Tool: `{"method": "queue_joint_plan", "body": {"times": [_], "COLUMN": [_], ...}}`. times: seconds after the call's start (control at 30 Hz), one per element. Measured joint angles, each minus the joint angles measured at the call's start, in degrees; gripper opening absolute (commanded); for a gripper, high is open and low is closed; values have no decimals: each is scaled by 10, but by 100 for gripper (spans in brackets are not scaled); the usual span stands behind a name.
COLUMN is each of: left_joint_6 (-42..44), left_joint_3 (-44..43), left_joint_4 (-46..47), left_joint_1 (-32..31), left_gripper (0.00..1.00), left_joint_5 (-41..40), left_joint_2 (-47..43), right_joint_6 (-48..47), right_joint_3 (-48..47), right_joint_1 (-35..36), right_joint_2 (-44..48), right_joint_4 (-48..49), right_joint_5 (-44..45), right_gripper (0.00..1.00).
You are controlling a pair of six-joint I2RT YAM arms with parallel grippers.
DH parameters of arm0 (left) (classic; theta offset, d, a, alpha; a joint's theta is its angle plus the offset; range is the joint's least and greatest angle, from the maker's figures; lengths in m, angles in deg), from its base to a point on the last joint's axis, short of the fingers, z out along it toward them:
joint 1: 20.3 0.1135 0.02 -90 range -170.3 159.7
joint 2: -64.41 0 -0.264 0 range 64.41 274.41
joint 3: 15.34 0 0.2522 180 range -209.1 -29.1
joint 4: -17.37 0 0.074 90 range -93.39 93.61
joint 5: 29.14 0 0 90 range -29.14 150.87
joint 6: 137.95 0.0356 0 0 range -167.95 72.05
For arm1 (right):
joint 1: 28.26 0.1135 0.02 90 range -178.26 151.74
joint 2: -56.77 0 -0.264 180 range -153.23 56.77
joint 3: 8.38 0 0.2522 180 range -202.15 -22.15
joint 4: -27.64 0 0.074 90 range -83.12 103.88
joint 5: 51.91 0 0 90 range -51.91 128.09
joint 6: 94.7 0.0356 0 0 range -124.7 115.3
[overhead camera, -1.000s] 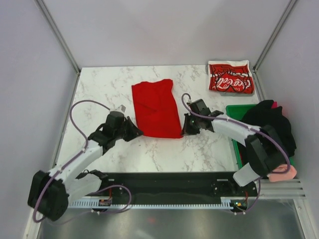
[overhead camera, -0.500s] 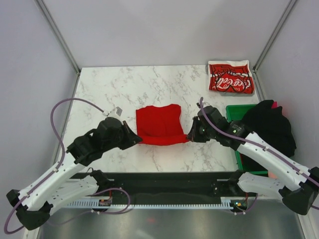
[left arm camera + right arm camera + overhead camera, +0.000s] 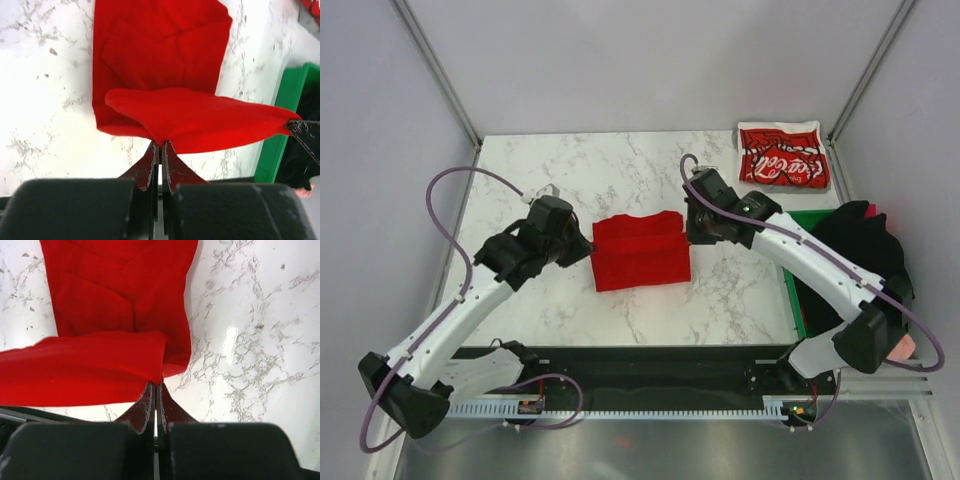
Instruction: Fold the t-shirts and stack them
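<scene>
Green bin (image 3: 792, 300), black clothes (image 3: 870, 245) right of red t-shirt (image 3: 642, 252)

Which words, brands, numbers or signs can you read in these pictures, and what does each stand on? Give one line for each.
"Coca-Cola": white script on the folded red printed t-shirt at the far right, partly creased.
Any smaller print on that shirt: too small to read.
No text visible on the plain red t-shirt or the green bin.
</scene>
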Motion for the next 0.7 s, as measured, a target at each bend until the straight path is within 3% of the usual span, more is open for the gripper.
{"method": "queue_joint_plan", "body": {"times": [0.2,0.67,0.7], "left_joint_6": [43,100,101], "left_joint_3": [-3,-81,-88], "left_joint_4": [53,136,138], "left_joint_1": [91,178,182], "left_gripper": [2,2,3], "left_joint_5": [54,104,107], "left_joint_2": [70,321,336], "right_joint_6": [-43,-113,-115], "right_joint_3": [-69,-206,-211], "right_joint_1": [-46,-106,-108], "right_joint_2": [-94,-336,-347], "right_joint_4": [19,49,52], "right_joint_5": [-17,-52,-54], "right_gripper": [0,0,18]}}
